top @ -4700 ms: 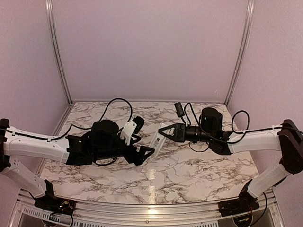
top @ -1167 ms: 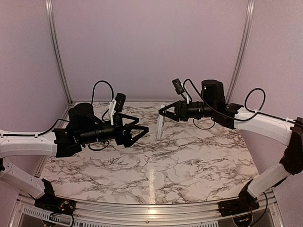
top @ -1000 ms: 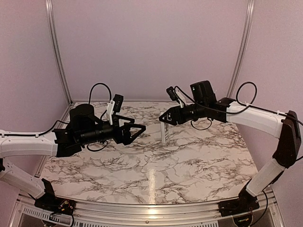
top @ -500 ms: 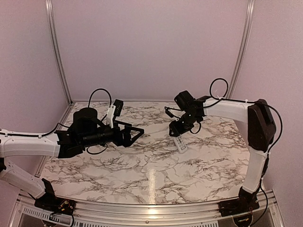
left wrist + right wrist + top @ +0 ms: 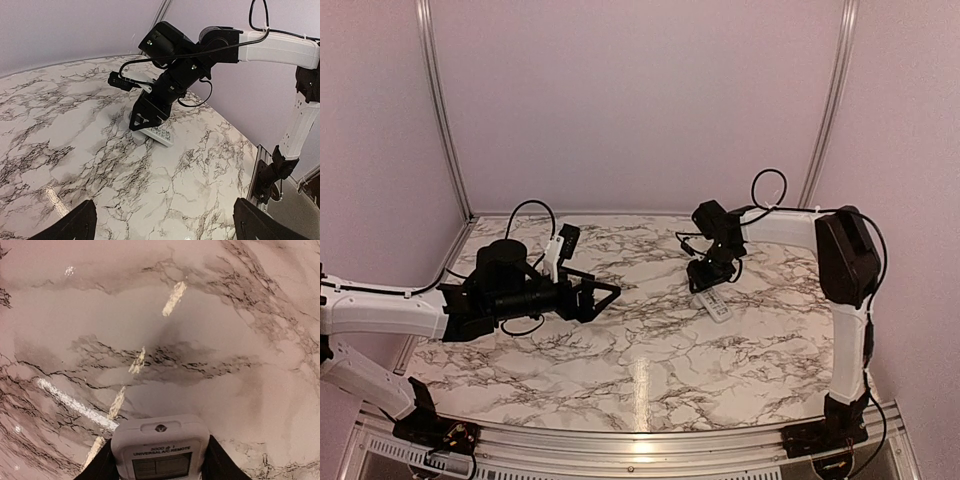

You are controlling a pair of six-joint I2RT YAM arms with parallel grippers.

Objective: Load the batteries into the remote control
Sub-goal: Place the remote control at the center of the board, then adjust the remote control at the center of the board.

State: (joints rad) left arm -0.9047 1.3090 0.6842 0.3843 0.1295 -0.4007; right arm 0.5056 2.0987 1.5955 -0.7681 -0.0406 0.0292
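The white remote control point(image 5: 717, 305) lies screen side up, low on the marble table point(image 5: 650, 370) right of centre. It appears to rest on the table. My right gripper point(image 5: 705, 280) is shut on its far end. In the right wrist view its black fingers point(image 5: 97, 466) clamp both sides of the remote point(image 5: 160, 450), whose grey screen faces the camera. The left wrist view shows the remote point(image 5: 159, 135) under the right gripper point(image 5: 147, 114). My left gripper point(image 5: 608, 293) is open and empty, hovering left of the remote. The batteries are not in view.
Purple walls enclose the table on the back and both sides, with metal posts point(image 5: 830, 110) at the back corners. The right arm point(image 5: 845, 260) stands tall along the right side. Black cables point(image 5: 765, 190) loop off both wrists.
The right arm swung the remote from upright in the air down to the table, screen side up. The left arm drew back a little to the left and stayed open.
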